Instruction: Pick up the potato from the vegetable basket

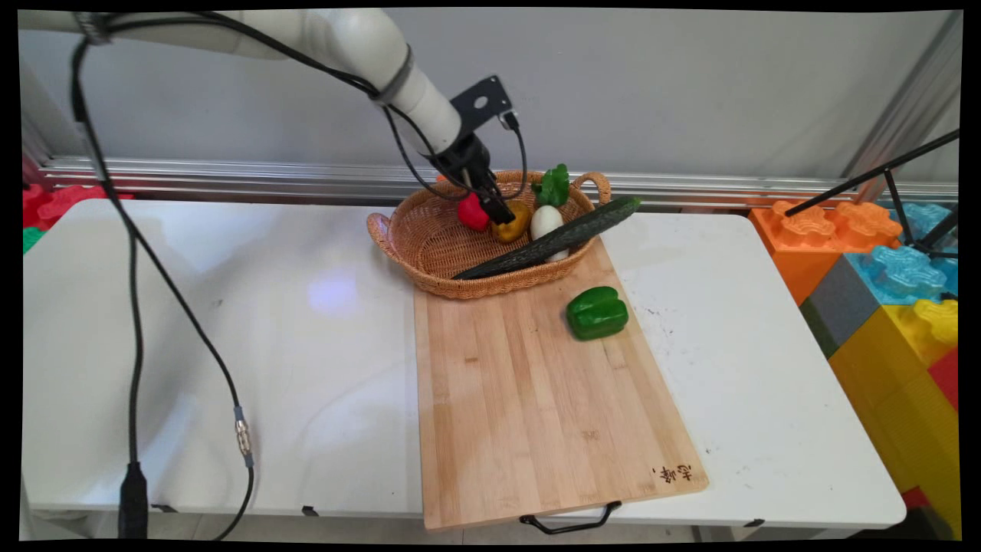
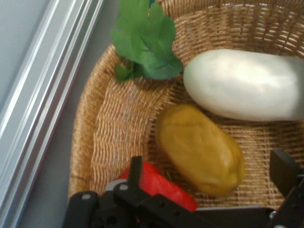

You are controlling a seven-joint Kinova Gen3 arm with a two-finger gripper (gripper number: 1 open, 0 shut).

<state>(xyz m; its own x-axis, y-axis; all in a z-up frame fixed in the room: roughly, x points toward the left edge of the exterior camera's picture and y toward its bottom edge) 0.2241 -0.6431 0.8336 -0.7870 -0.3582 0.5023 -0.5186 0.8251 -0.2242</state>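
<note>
Cutting board: wooden board (image 1: 536,399) nearest the camera, on the white table (image 1: 230,345), well below the claw; its far end meets the basket.
Green pepper: pepper (image 1: 597,313) lies on the board, below and right of the claw, apart from it.
Basket: wicker basket (image 1: 429,245) with two handles; the claw reaches down into it.
Claw: black gripper (image 2: 209,190) has its fingers spread apart, one finger (image 2: 135,173) at the red piece, the other at the far side of the yellow piece.
Yellow vegetable: yellow piece (image 2: 202,149) lies between the spread fingers.
Red vegetable: red piece (image 2: 161,187) just beside the left finger, touching the yellow one.
White vegetable: white radish (image 2: 247,85) with green leaves (image 2: 147,42), beyond the yellow piece.
Cucumber: long dark cucumber (image 1: 552,239) rests across the basket's right rim, right of the claw.
</note>
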